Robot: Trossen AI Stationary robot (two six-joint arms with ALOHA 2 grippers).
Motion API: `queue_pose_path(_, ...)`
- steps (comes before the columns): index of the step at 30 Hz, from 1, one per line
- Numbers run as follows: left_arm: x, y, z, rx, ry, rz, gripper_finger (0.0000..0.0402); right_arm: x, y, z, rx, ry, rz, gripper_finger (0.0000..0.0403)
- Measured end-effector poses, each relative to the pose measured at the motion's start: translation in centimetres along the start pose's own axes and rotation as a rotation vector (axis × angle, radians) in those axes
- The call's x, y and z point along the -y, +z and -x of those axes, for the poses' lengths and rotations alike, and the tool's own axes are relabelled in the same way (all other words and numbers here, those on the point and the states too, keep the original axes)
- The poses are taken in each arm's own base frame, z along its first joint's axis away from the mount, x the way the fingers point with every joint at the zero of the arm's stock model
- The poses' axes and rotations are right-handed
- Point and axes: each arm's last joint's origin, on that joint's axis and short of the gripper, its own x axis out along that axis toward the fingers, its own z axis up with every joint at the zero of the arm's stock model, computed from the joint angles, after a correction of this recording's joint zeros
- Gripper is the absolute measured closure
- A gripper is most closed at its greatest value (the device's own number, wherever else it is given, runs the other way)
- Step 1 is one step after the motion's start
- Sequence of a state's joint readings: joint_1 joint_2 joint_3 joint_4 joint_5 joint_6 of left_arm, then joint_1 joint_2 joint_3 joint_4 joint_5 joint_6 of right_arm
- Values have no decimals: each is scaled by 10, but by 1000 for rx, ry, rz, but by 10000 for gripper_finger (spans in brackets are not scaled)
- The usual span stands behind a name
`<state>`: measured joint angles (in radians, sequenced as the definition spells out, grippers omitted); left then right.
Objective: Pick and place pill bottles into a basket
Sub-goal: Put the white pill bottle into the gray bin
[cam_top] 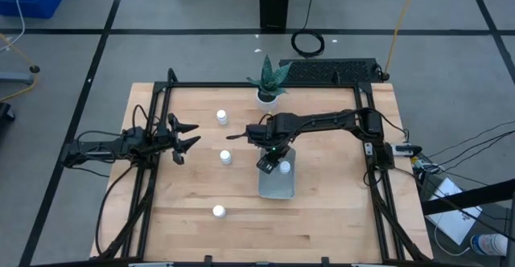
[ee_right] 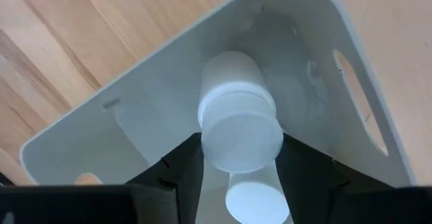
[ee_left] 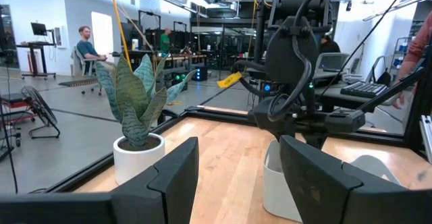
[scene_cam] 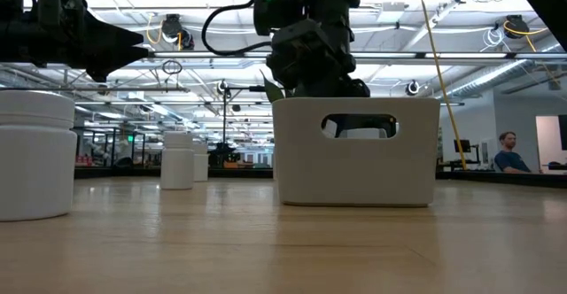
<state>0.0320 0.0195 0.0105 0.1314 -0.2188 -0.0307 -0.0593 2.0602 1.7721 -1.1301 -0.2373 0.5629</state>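
Observation:
The grey-blue basket (cam_top: 278, 185) stands right of the table's middle; it also shows in the low view (scene_cam: 354, 152). My right gripper (cam_top: 268, 161) hangs over the basket's far end, shut on a white pill bottle (ee_right: 236, 116). A second bottle (ee_right: 255, 200) stands on the basket's floor below it and shows in the high view (cam_top: 285, 168). Three more bottles stand on the wood: far (cam_top: 221, 117), middle (cam_top: 226, 156) and near (cam_top: 218, 211). My left gripper (cam_top: 185, 138) waits open and empty at the table's left. My right gripper pinches the bottle's upper end (ee_right: 216, 153) between its two fingers, one on each side. The fingers come from above, pointing down. The bottle hangs roughly upright below them, its lower end inside the basket's walls and clear of the floor.
A white plant pot (cam_top: 268, 96) with a spiky green plant stands just beyond the basket, at the far edge. Black frame rails run along the table's left, right and far sides. Bare wood lies on the near half. People show in the room behind.

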Motion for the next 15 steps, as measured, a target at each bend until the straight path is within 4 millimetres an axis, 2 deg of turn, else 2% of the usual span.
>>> queue_pose_path(7,0,0,0,0,0,0,190,1,-1,0,-9,-10,-4,204)
queue_pose_path(15,0,0,0,0,0,0,190,1,-1,0,-11,-9,-4,196)
